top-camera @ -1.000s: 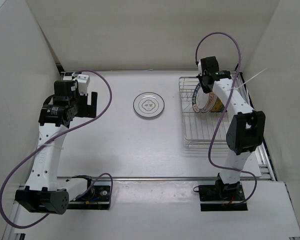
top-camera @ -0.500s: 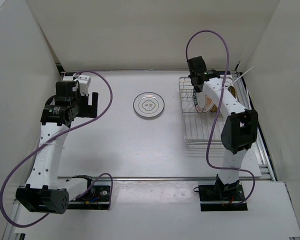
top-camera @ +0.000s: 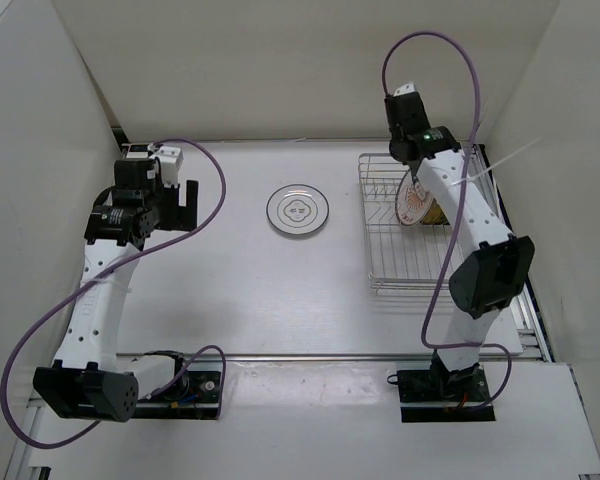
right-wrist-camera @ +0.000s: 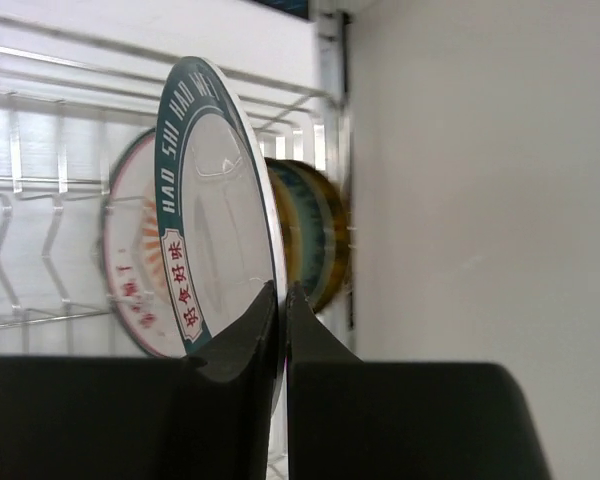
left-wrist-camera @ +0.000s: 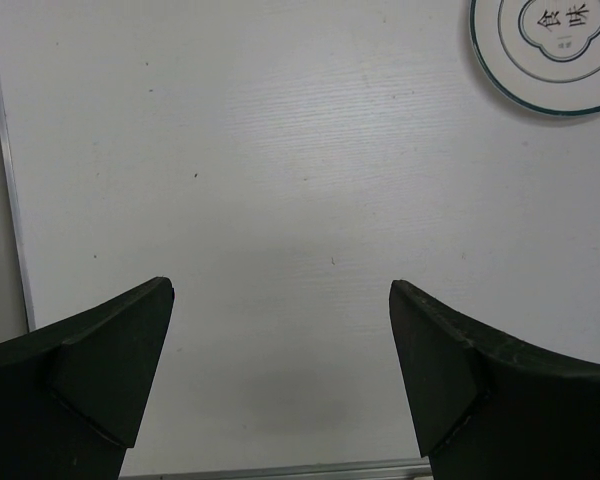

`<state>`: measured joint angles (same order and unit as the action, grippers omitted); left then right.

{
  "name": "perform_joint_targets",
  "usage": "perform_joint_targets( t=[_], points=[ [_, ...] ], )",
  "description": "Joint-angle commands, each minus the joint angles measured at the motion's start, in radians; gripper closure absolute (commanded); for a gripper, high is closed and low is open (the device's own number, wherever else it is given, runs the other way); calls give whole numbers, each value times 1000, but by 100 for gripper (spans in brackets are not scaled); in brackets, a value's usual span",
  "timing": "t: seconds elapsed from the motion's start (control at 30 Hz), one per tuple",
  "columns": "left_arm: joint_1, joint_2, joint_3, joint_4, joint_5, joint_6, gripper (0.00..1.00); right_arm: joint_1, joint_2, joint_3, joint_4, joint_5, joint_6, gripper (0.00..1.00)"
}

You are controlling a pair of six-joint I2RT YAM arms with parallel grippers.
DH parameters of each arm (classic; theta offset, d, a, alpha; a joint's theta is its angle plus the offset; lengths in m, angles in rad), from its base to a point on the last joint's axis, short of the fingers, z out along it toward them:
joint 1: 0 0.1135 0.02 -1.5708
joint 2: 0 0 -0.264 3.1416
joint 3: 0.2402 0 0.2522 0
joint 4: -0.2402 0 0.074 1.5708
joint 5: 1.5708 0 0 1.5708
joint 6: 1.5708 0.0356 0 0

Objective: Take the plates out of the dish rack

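Note:
My right gripper (right-wrist-camera: 282, 288) is shut on the rim of a white plate with a dark lettered rim (right-wrist-camera: 215, 230) and holds it upright, edge-on, above the dish rack (top-camera: 390, 270). In the top view this gripper (top-camera: 408, 162) hangs over the rack's back part. Still standing in the rack are the orange sunburst plate (right-wrist-camera: 130, 270) (top-camera: 417, 203), a teal plate (right-wrist-camera: 310, 230) and a yellow plate (right-wrist-camera: 335, 240). Another white plate with a dark rim (top-camera: 298, 211) (left-wrist-camera: 555, 45) lies flat on the table. My left gripper (left-wrist-camera: 280, 290) (top-camera: 185, 195) is open and empty over bare table, left of that plate.
The rack's wire bars (right-wrist-camera: 40, 100) run behind the held plate. The right wall (right-wrist-camera: 480, 200) is close beside the rack. A purple cable (top-camera: 435, 70) loops above the right arm. The table's left edge strip (left-wrist-camera: 5, 200) lies near my left gripper.
My right gripper has risen with the lettered-rim plate, which has left its slot in the rack. The left arm has shifted only slightly.

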<state>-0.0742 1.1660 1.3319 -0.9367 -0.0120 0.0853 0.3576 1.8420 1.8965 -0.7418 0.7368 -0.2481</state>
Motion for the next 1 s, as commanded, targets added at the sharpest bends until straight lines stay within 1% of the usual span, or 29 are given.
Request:
perform_joint_targets(
  t=[0.0,0.03,0.07,0.13,0.17,0.2,0.23,0.27,0.3,0.33,0.37,0.4,0.43,0.47,0.5,0.57,0.6,0.67,0.7,0.83,0.97],
  points=[
    [-3,-22,15,79,38,7,0,0,-138,69,33,136,-82,100],
    [-3,-22,15,79,47,7,0,10,-170,69,33,145,-82,100],
    [-3,7,56,79,47,16,0,20,-185,59,47,145,-91,100],
    [-3,46,110,61,99,25,0,53,-231,41,59,135,-91,100],
    [-3,87,163,61,122,25,0,67,-246,27,59,103,-80,100],
    [-13,109,188,49,150,34,0,78,-279,27,4,42,-62,100],
    [-13,127,211,49,206,34,0,90,-292,41,-26,-32,-10,100],
    [-48,164,255,49,228,44,0,90,-303,58,-69,-251,9,100],
    [-70,185,285,49,240,44,0,90,-317,73,-150,-374,23,100],
    [-93,210,318,29,265,54,0,90,-317,84,-183,-490,33,100],
    [-137,259,352,-2,283,74,0,90,-328,84,-212,-616,12,100],
    [-159,280,416,-16,331,83,0,90,-343,84,-262,-740,-11,100],
    [-179,294,440,-16,363,97,0,90,-355,58,-281,-968,-34,100],
    [-199,305,453,-16,392,116,0,90,-378,44,-298,-1075,-86,100],
    [-241,305,454,-1,441,125,0,90,-388,35,-318,-1168,-114,100],
    [-295,296,454,30,455,125,0,90,-388,50,-385,-1334,-155,100],
    [-352,296,464,42,455,125,0,81,-388,59,-399,-1350,-167,100],
    [-401,308,489,42,484,125,0,81,-388,59,-422,-1360,-183,100],
    [-445,328,503,42,484,125,0,67,-388,59,-423,-1376,-195,100],
    [-530,376,559,32,483,125,0,29,-388,70,-423,-1415,-195,100],
    [-572,397,584,22,458,125,3,6,-388,79,-423,-1427,-195,100]
  ],
)
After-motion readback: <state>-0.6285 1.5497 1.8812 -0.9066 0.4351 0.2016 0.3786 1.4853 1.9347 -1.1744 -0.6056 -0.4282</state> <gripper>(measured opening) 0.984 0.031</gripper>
